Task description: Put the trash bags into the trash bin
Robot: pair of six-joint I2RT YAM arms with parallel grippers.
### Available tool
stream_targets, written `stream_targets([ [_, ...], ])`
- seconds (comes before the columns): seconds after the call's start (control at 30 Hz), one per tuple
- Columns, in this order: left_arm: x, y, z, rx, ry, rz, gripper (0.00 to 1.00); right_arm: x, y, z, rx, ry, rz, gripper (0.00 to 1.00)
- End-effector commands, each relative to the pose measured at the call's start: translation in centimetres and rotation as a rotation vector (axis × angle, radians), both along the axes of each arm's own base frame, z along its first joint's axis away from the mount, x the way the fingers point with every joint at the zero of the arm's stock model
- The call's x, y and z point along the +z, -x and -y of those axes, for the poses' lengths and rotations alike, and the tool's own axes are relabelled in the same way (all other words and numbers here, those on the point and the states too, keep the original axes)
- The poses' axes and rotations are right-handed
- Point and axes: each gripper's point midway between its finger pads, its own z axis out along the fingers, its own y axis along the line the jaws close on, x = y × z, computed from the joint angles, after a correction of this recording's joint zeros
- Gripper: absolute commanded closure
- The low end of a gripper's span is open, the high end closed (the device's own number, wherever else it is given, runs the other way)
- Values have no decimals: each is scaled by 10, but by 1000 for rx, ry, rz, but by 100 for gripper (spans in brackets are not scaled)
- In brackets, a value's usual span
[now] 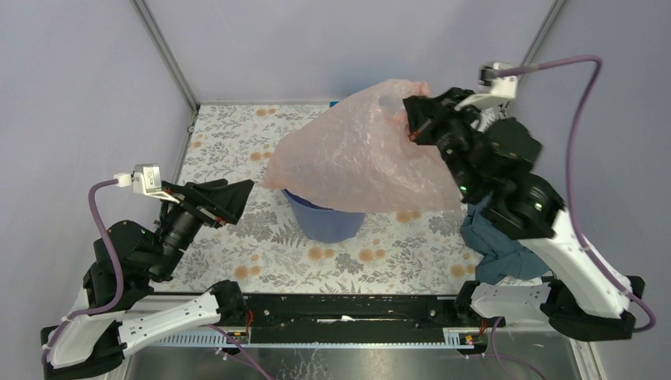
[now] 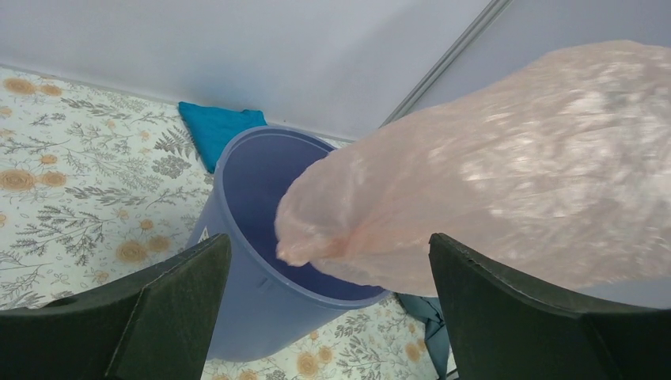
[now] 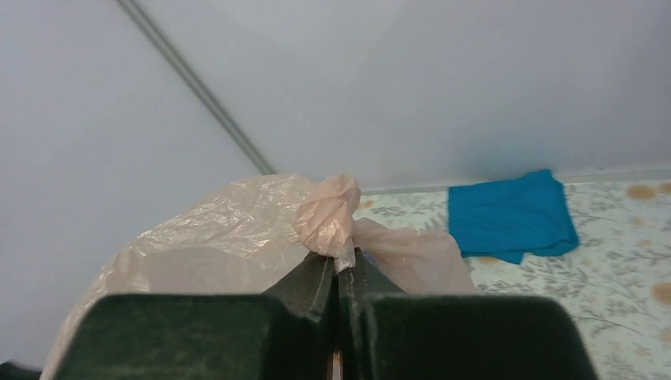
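sticker [image 2: 204,233]: small and pale, on the bin's outer wall (too small to read)
bag [image 1: 364,150]: thin translucent pale-pink film, wrinkled and glossy, spread into a broad wedge; lifted off the table, with its low end hanging over the bin's mouth and hiding the far rim from above
bin [image 1: 324,222]: round, tapered, smooth lavender-blue plastic, standing on the table beneath the bag
right gripper [image 3: 340,265]: fingers pressed together on a twisted wad at the bag's top corner, high over the table
left gripper [image 1: 237,194]: fingers spread wide, holding nothing, just left of the bin, facing the bag's low end
table [image 1: 229,134]: cloth printed with grey ferns and orange flowers
blue cloth [image 3: 510,214]: bright, folded flat by the back wall
grey-blue cloth [image 1: 498,245]: crumpled beside the right arm
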Motion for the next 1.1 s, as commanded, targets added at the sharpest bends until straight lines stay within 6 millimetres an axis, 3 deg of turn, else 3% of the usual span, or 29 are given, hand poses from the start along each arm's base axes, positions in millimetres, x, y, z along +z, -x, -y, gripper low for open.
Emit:
stream_targets([
  [0.0,2,-6,7,14,-1,-12,2,-3,-37,-1,-197,96,8,100],
  [0.17,-8,-24,21,67,-152,-68,2,-20,-51,-11,-219,241,-5,100],
  [0.27,-17,-38,26,135,-310,-145,23,-22,-46,-4,-218,227,0,100],
  [0.47,-19,-44,90,-43,-323,-136,38,-23,-39,3,-207,186,4,100],
  [0.53,-24,-50,109,-69,-337,-136,40,-20,-34,-7,-140,162,-1,100],
  [0.67,-33,-74,134,-60,-388,-143,40,-4,-12,-51,133,111,-1,100],
  [0.77,-65,-101,147,-123,-364,-214,41,0,-1,-70,246,107,-9,100],
  [0.83,-90,-119,149,-187,-312,-302,47,1,1,-74,269,106,-4,100],
  [0.93,-105,-120,146,-229,-300,-355,49,-4,-1,-76,265,112,-8,100],
  [1.07,-78,-96,127,-248,-287,-240,38,-17,-5,-83,273,138,-16,99],
])
